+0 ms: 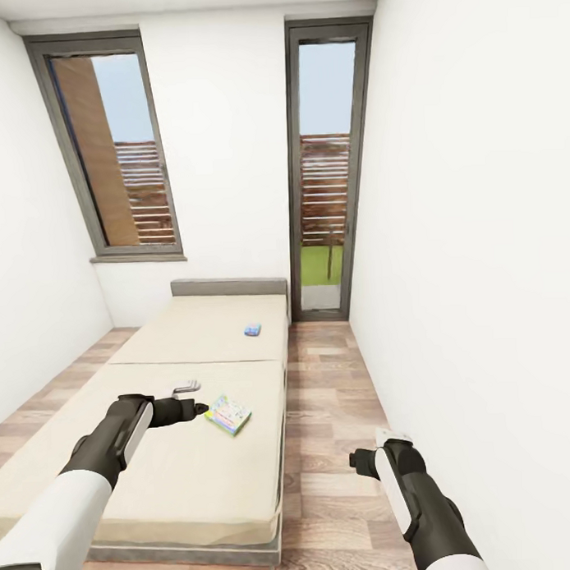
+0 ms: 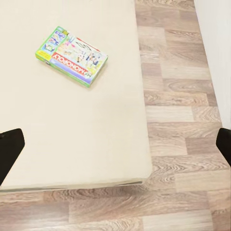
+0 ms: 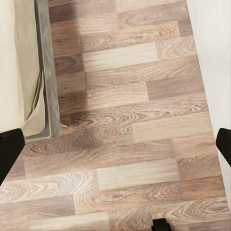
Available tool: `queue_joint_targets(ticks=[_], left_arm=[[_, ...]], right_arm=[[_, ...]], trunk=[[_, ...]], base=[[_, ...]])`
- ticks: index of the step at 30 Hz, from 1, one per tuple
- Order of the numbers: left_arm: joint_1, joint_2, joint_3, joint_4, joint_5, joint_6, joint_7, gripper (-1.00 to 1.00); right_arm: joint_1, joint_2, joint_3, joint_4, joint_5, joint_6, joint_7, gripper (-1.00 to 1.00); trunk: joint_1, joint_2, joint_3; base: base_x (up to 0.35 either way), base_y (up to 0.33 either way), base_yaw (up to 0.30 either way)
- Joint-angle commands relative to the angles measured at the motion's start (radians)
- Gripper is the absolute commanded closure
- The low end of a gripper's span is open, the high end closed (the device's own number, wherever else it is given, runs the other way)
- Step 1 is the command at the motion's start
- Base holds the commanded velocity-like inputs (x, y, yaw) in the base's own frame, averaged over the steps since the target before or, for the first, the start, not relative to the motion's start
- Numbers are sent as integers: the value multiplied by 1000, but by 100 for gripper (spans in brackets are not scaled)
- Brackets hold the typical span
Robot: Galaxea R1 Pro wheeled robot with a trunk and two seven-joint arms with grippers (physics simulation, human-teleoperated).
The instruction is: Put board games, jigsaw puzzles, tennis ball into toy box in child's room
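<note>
Bright, even daylight from 2 windows [image 1: 116,151]; soft faint shadows, slight blur, wide-angle stretch at edges.

Both arms are white on the upper segments and turn glossy black toward the wrists. Each forearm carries a white panel set lengthwise in the black shell. The left gripper [image 1: 193,398] has a black base and black fingers. The right gripper [image 1: 357,459] is black. In both wrist views the fingertips [image 2: 9,149] are black.
</note>
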Motion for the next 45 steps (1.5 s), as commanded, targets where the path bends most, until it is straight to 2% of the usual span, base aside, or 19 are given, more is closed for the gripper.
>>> queue_joint_targets(ticks=[1, 29, 45], left_arm=[[-1, -1, 1, -1, 6, 7, 2, -100], [-1, -1, -5, -1, 5, 5, 6, -100], [-1, -1, -6, -1, 5, 5, 6, -100]], right_arm=[[-1, 1, -1, -1, -10, 2, -8, -100], [-1, 2, -1, -1, -6, 2, -8, -100], [-1, 2, -1, -1, -7, 2, -8, -100]], trunk=[[1, -2, -2], [1, -2, -2], [1, -2, -2]], base=[[151, -182, 0], [123, -68, 0], [46, -78, 0]])
